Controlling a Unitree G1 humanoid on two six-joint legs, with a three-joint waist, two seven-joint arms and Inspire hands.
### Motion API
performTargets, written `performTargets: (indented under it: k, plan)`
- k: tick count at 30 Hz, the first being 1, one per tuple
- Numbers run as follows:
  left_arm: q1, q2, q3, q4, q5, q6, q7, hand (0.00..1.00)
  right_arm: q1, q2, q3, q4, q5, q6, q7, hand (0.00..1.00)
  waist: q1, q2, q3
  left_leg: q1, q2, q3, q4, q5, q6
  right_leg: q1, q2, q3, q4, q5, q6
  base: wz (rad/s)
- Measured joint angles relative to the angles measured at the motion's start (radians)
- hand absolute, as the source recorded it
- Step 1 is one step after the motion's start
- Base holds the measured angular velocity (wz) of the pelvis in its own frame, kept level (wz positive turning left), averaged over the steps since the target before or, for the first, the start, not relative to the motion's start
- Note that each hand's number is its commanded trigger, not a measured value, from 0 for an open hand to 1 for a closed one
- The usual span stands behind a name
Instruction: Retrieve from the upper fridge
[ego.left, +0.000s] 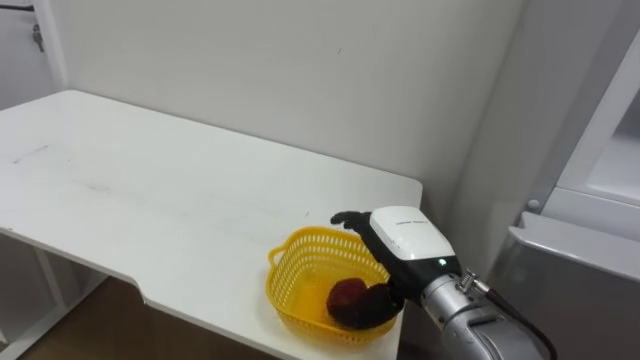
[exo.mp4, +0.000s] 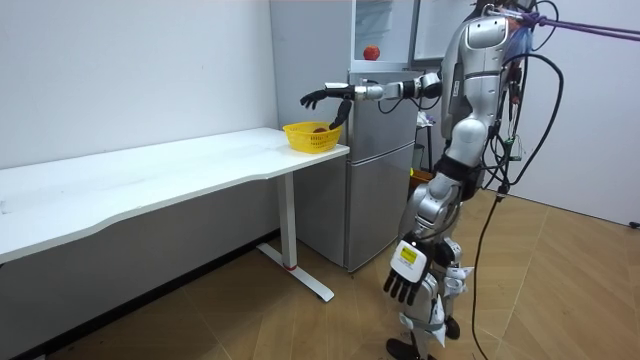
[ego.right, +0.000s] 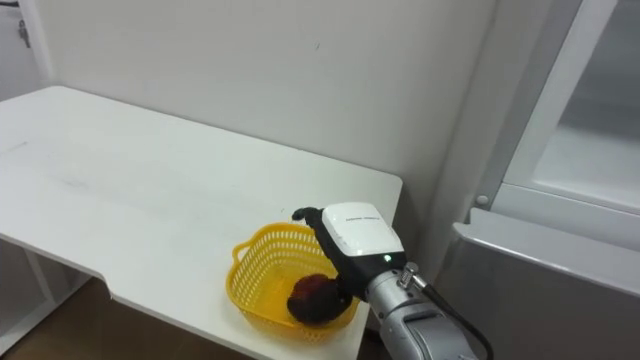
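Note:
A yellow mesh basket stands at the white table's right end, close to the front edge. A dark red fruit lies inside it. My right hand hovers over the basket's right side, half open, with its fingers bent above the rim. Its thumb hangs down into the basket beside the fruit. In the room view the right hand reaches out from the fridge side over the basket. My left hand hangs open by my leg.
The white table runs off to the left against the wall. A grey fridge stands just past the table's end, its upper compartment open with another red fruit on a shelf. I stand in front of the fridge.

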Motion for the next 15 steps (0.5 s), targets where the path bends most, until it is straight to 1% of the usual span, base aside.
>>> performTargets:
  k: [10, 15]
  plan:
    - [0.0, 0.0, 0.0, 0.0, 0.0, 0.0, 0.0, 0.0, 0.0, 0.0, 0.0, 0.0, 0.002, 0.0, 0.0, 0.0, 0.0, 0.001, -0.0011, 0.0, 0.0, 0.0, 0.001, 0.0, 0.0, 0.0, 0.0, 0.0, 0.0, 0.0, 0.0, 0.0]
    - [0.0, 0.0, -0.002, 0.0, 0.0, 0.0, 0.0, 0.0, 0.0, 0.0, 0.0, 0.0, 0.033, 0.0, 0.0, 0.0, -0.003, 0.006, -0.0015, 0.003, 0.0, 0.001, 0.006, 0.0, 0.0, 0.004, 0.0, 0.001, 0.0, 0.0, 0.0, 0.0]
